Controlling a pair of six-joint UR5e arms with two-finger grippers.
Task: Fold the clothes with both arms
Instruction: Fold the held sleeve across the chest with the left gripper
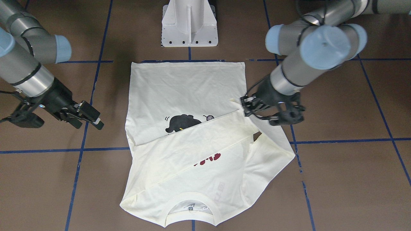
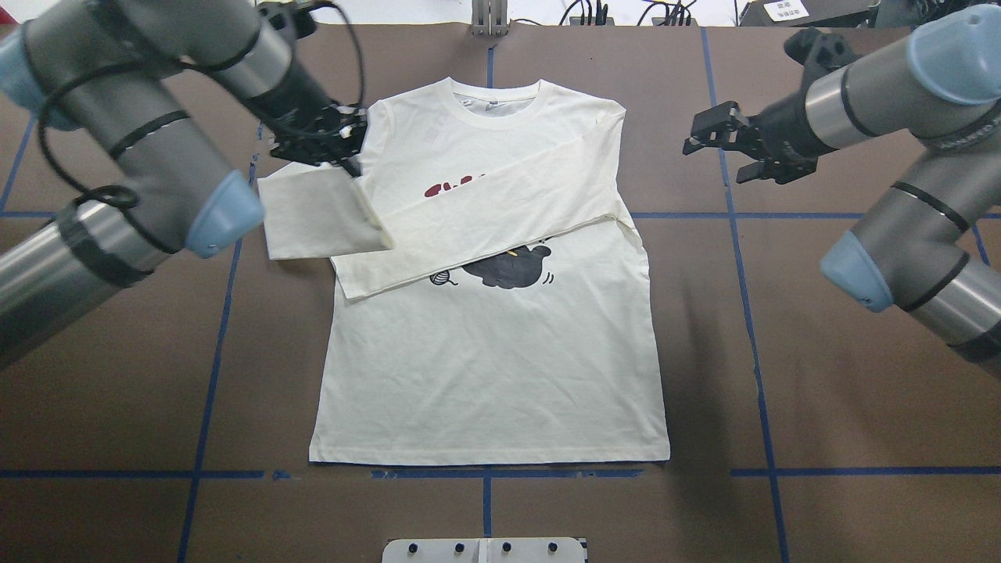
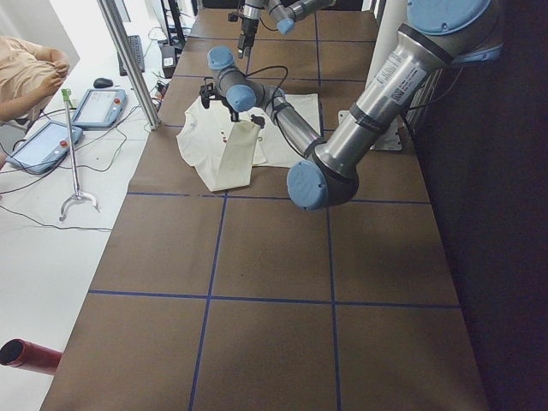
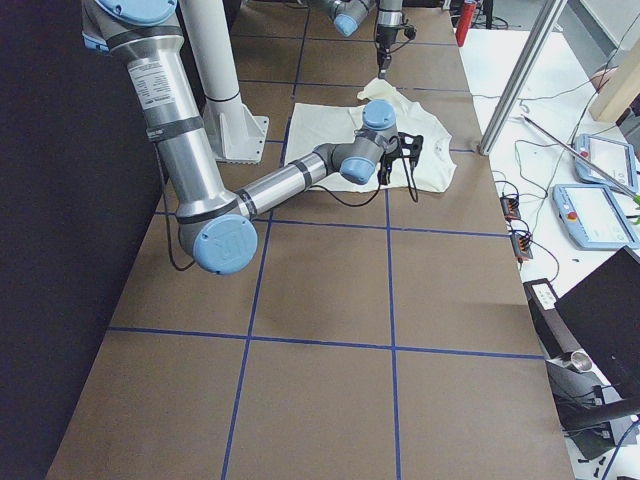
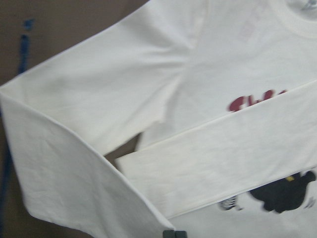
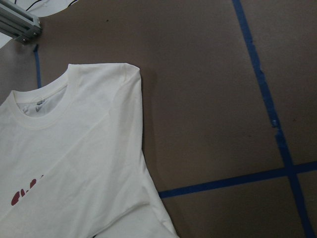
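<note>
Near table point(image 2: 821, 375) middle, left gripper point(image 2: 352, 162) looks clamped on left sleeve point(image 2: 313, 219) cuff; sleeve long axis runs crosswise toward T-shirt point(image 2: 500, 367) chest; right gripper point(image 2: 701, 134) jaws spread, well apart from cloth

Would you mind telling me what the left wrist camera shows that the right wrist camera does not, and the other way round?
Only the left wrist view shows the black cat print and the doubled-back sleeve at its lower left. Only the right wrist view shows the metal bar in its top left corner and a crossing of blue tape lines. Both show the cream T-shirt and its dark red lettering.
</note>
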